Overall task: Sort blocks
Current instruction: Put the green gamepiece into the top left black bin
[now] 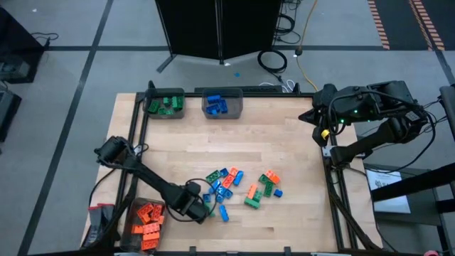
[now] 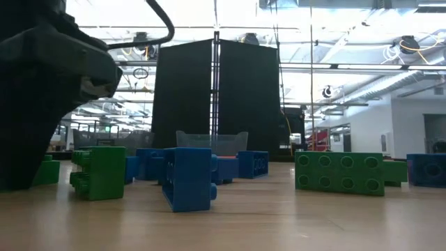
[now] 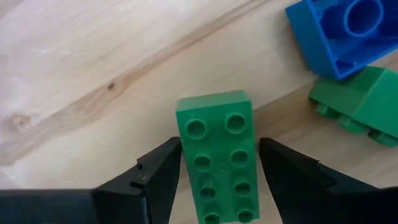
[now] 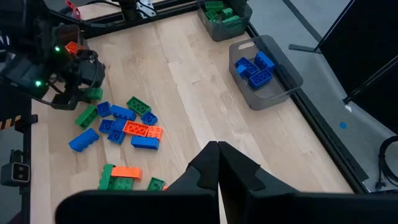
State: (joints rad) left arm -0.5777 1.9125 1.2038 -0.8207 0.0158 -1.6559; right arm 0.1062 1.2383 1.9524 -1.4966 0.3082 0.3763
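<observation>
My left gripper is low over the table's near left part, at the left edge of a loose pile of orange, green and blue bricks. In the left wrist view its open fingers stand on either side of a green two-by-four brick that lies studs up on the wood. My right gripper is shut and empty, held high at the table's far right edge. My left gripper comes down from above with one finger along each long side of the green brick. A thin gap shows at one finger, and I cannot tell whether the other touches. The brick lies flat on the table.
A bin of green bricks and a bin of blue bricks stand at the far edge. A bin of orange bricks stands at the near left corner. A blue brick and another green one lie just beyond my left gripper.
</observation>
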